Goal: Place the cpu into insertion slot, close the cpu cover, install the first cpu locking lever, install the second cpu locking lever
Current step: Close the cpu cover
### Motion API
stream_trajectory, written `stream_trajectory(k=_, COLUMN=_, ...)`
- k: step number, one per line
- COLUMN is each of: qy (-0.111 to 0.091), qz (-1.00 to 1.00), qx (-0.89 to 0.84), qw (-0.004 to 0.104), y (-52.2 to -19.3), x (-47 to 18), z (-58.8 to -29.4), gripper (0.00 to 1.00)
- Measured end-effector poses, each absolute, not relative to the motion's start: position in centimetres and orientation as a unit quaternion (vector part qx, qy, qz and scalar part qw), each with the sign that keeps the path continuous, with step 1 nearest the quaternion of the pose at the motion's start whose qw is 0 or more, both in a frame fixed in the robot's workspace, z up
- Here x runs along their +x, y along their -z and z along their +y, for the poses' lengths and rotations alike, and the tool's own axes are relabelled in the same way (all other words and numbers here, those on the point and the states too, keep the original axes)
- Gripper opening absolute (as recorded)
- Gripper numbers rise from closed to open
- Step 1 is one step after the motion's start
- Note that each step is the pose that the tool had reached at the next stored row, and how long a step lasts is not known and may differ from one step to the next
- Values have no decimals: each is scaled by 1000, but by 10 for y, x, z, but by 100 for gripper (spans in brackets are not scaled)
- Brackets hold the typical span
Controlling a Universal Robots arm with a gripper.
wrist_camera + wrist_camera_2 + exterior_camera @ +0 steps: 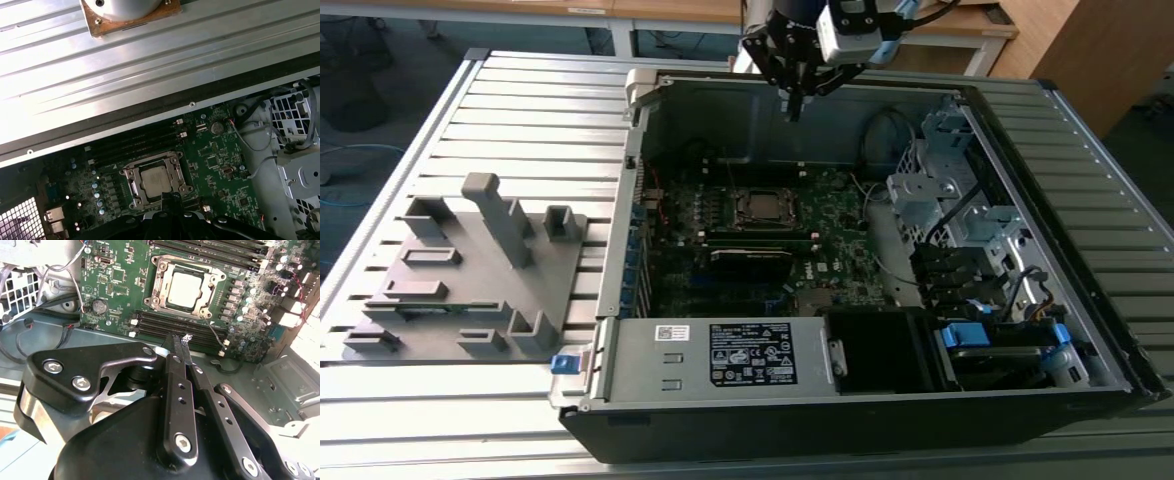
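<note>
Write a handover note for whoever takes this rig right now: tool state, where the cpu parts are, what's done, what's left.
The tool: shut, holding nothing, hanging above the motherboard, apart from the socket.
The cpu: seated in the insertion slot.
The cpu cover: appears to lie flat around the cpu.
Done: cpu placed; cover looks closed.
Left: the two locking levers; I cannot tell whether either is latched.
</note>
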State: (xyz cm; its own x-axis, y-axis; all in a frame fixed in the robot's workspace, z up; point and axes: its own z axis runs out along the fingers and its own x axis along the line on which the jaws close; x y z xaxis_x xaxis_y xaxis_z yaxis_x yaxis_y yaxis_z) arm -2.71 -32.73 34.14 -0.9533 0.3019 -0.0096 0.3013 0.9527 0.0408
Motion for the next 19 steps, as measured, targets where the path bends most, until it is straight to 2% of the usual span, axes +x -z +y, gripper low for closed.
stream_trajectory(k=19, qy=-19, qz=988, qx=153, qw=8, y=-337, x=-27, z=-327, gripper=10)
